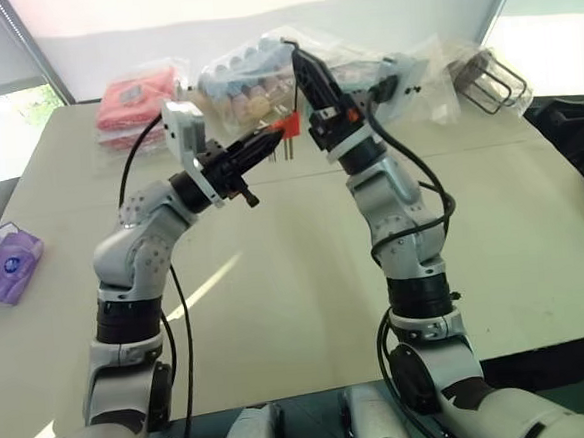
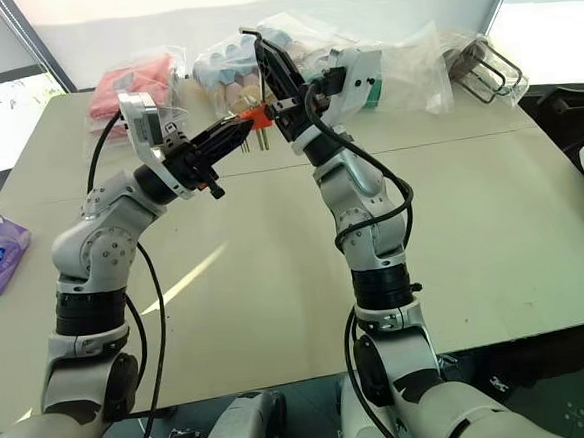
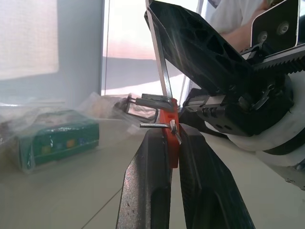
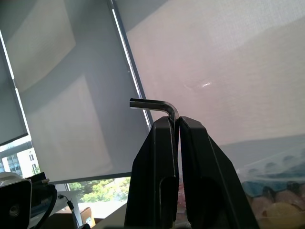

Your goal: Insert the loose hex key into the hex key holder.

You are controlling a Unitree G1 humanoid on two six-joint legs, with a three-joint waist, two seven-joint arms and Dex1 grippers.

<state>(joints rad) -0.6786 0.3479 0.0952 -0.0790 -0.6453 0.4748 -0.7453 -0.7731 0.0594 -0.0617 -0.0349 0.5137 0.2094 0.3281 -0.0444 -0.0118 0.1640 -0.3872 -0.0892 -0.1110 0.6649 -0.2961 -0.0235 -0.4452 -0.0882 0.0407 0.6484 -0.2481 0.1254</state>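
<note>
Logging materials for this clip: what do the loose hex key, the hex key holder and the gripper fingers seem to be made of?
Loose hex key: looks like dark grey metal; thin, with a light glint along the bend. Hex key holder: probably plastic; solid, even red-orange, with grey metal-looking keys sticking out. Fingers: apparently hard black plastic, matte with a slight sheen; the moulded ribbing on the right gripper suggests it.
</note>
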